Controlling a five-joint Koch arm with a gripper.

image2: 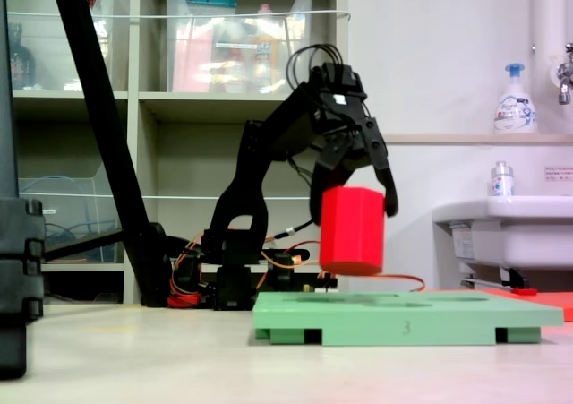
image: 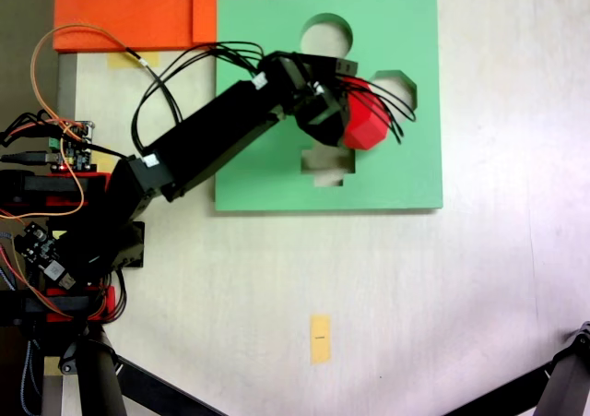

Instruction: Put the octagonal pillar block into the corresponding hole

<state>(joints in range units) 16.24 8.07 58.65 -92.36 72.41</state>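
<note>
One gripper (image2: 354, 189) clamps the red block (image2: 352, 229), lifted clear above the green board (image2: 407, 319), right of centre. Its octagonal hole (image: 398, 88) sits just beside, unfilled; lowering remains.

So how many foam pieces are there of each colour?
Red octagonal foam block, held in the end effector: 1
Green square foam board: 1
Orange foam sheets, overlapping, by the visible seam: 2
Total: 4
</note>
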